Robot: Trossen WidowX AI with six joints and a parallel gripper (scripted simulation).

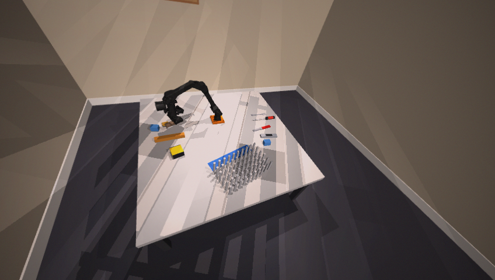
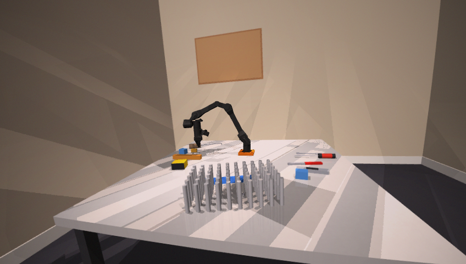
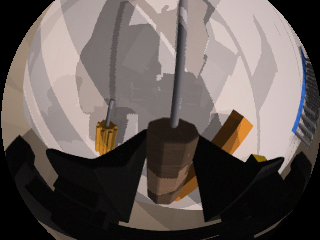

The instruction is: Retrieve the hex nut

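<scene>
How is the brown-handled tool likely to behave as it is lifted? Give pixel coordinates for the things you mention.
The brown-handled tool [image 3: 172, 162] will probably stay stiff, as its long metal shaft looks rigid. Its faceted handle should resist rolling between the flat fingers of the hand [image 1: 177, 121] [image 2: 198, 146] [image 3: 172, 160]. The shaft may tip downward, since the grip is only at the handle.
</scene>
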